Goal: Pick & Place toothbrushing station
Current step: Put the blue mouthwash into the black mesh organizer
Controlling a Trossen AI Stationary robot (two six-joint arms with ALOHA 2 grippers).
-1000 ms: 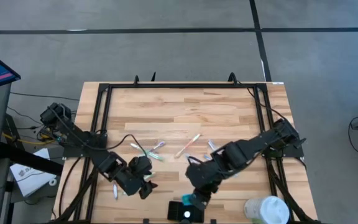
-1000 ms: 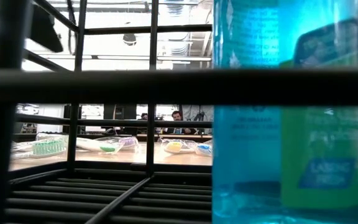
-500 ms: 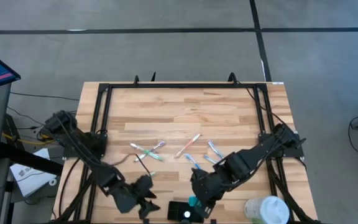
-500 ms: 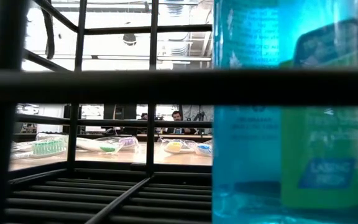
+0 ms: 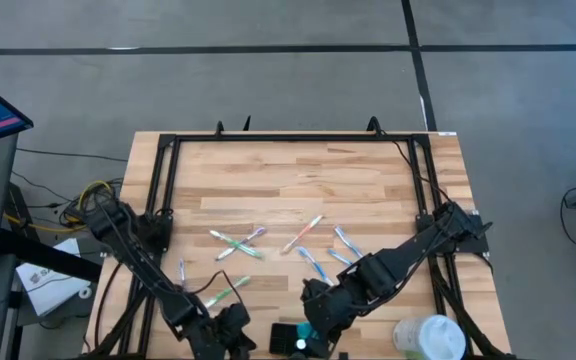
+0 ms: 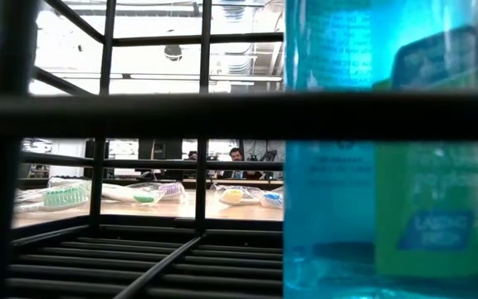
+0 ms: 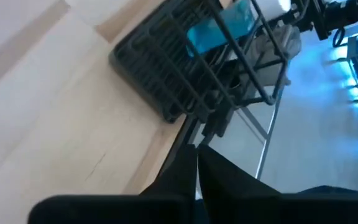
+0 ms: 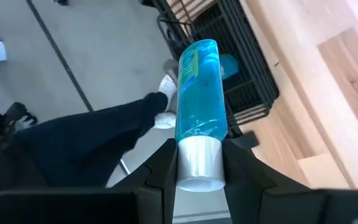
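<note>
- Your right hand [image 8: 199,163] clamps a blue bottle [image 8: 199,93] by its white cap over the toothbrushing station [image 5: 296,339] at the tabletop's [image 5: 298,180] near edge.
- Your left hand [image 5: 236,340], fingers together, sits beside it.

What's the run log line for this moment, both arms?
left gripper: shut, empty, beside toothbrushing station | right gripper: holding blue bottle by white cap, over station | toothbrushes: scattered on table

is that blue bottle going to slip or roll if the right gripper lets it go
Probably rolls: the blue bottle is a smooth cylinder. Likely slippery, since the right gripper holds only its silver cap. Liquid inside suggests some weight.
</note>
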